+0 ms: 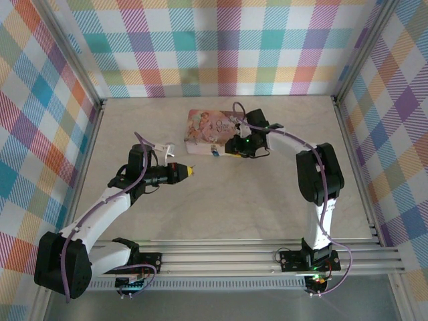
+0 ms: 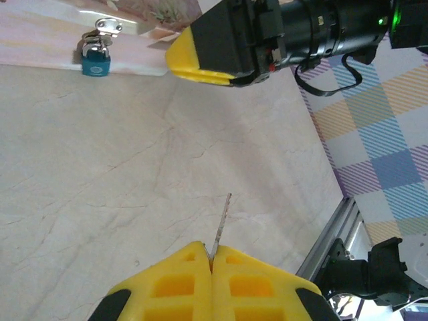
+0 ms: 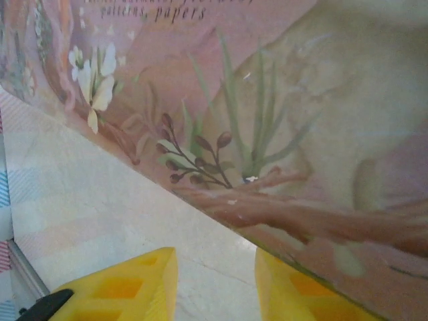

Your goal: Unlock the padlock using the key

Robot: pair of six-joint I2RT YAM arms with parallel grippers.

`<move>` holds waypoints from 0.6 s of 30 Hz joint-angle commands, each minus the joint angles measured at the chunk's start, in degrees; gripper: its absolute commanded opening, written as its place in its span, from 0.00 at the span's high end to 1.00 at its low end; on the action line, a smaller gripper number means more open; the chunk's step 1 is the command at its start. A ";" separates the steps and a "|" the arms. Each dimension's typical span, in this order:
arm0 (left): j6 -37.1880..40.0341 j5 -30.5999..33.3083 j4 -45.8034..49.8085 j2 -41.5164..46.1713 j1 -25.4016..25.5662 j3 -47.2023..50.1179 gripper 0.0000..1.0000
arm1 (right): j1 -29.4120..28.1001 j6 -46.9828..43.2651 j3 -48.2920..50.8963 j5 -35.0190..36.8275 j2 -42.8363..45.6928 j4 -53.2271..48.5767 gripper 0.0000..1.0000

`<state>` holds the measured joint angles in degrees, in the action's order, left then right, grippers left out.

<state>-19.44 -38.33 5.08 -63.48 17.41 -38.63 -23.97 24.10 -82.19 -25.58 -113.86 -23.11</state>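
Note:
My left gripper is shut on the key, whose thin toothed blade sticks out past the yellow fingertips above the bare table. The small blue padlock hangs at the near edge of the pink floral tin. In the left wrist view the padlock is far ahead at upper left, well clear of the key tip. My right gripper stands open at the tin's near right edge. In its own view the gripper has table between the jaws, and the tin overlaps the right finger.
Checked walls enclose the table on three sides. An aluminium rail runs along the near edge. The right arm's black wrist reaches across the top of the left wrist view. Open tabletop lies between the two arms.

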 commanded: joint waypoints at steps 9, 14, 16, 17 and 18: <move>-0.59 3.01 2.48 -0.04 -0.62 0.08 1.00 | -13.66 0.42 7.18 30.16 4.81 9.54 0.42; 1.09 2.73 5.14 -0.37 -0.95 -0.63 1.00 | -16.00 4.92 0.79 36.92 -1.02 6.02 0.38; 1.51 2.41 5.57 -0.65 -1.19 -0.70 1.00 | -16.53 5.64 -2.06 39.01 -3.23 4.38 0.38; 1.64 2.17 5.50 -0.80 -1.30 -0.74 1.00 | -16.77 6.14 -3.22 40.35 -4.01 3.79 0.38; 1.60 2.04 5.41 -0.92 -1.32 -0.74 1.00 | -16.87 6.57 -3.70 41.53 -4.48 3.82 0.38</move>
<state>-19.22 -35.83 9.15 -63.90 16.80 -38.63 -40.86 28.12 -83.13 9.02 -116.20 -17.61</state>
